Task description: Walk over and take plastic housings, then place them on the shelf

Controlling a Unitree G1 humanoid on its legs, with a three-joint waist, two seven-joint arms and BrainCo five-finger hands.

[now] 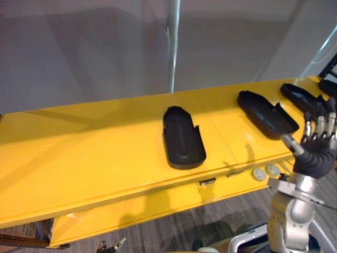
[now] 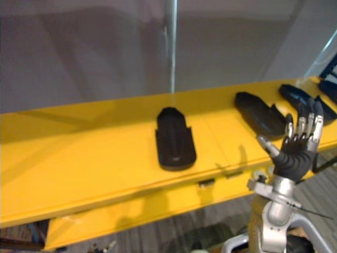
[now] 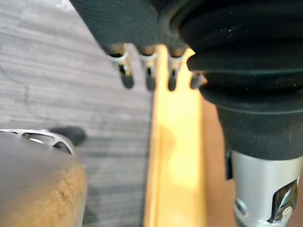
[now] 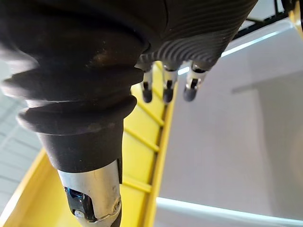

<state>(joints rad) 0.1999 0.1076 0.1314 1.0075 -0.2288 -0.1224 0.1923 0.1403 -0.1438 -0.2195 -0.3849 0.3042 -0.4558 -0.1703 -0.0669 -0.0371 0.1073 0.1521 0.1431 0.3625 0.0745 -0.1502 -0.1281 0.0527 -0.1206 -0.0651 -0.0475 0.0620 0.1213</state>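
Four black plastic housings lie on the yellow shelf: one in the middle, a second to its right, and a third and fourth at the far right end. My right hand is raised in front of the shelf's right end, just short of the third housing. Its fingers are straight and spread, and it holds nothing. My left hand hangs low beside a yellow rail, its fingers relaxed over the grey floor and empty.
A metal pole rises behind the shelf against a grey wall. Two round silver discs sit below the shelf's front lip. A lower yellow ledge juts out under the shelf. A black frame stands at the far right.
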